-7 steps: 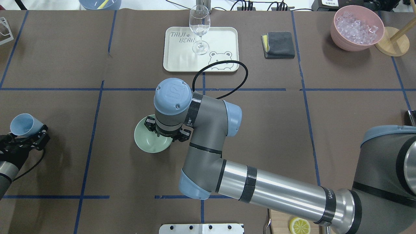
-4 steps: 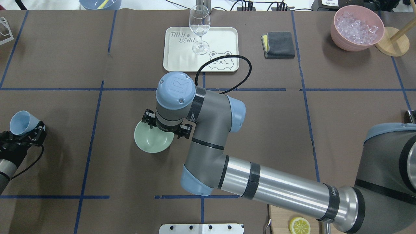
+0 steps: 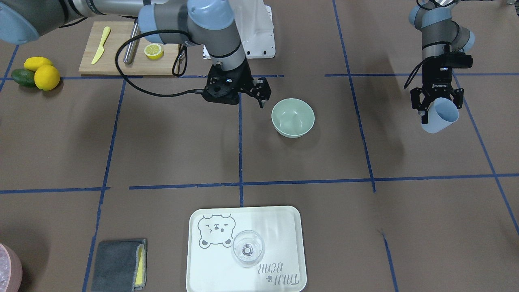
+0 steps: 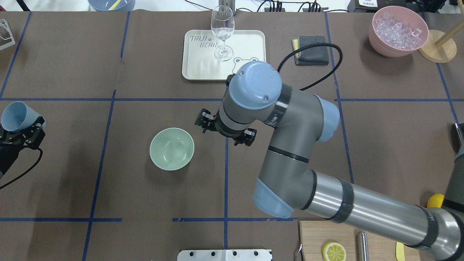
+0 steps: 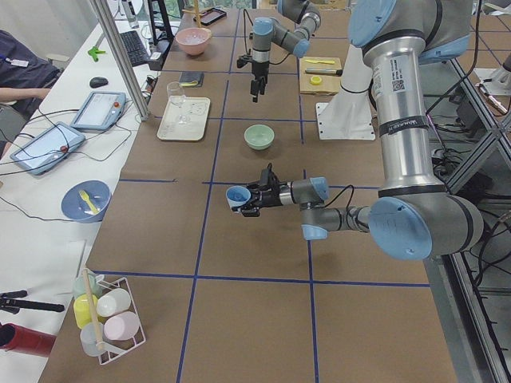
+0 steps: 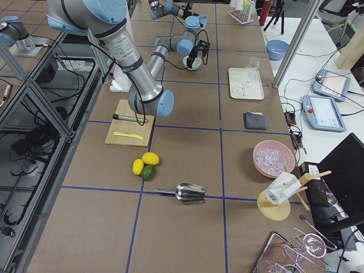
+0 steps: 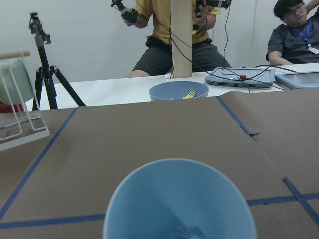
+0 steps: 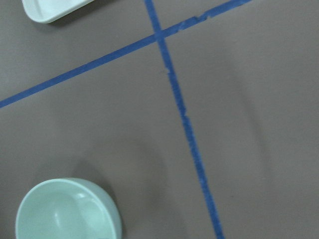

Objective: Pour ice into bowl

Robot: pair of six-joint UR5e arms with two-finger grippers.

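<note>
Seen from overhead, the sage-green bowl (image 4: 172,149) stood upright on the brown bench, left of the centre tape line and touching nothing. The right gripper (image 3: 262,94) hung just beside it at about 2 o'clock, its fingers spread wide and grasping nothing. Well apart at the bowl's 9 o'clock, near the left edge of the overhead view, the left gripper (image 3: 436,104) was clenched on the light blue cup (image 4: 14,116), which was tipped with its mouth toward 11 o'clock. In the left wrist view a small glossy patch (image 7: 182,231) showed low inside the cup, too cropped to tell whether it was ice. The white tray (image 4: 250,40) carrying the wine glass (image 4: 222,30) lay at the bowl's 1 o'clock
</note>
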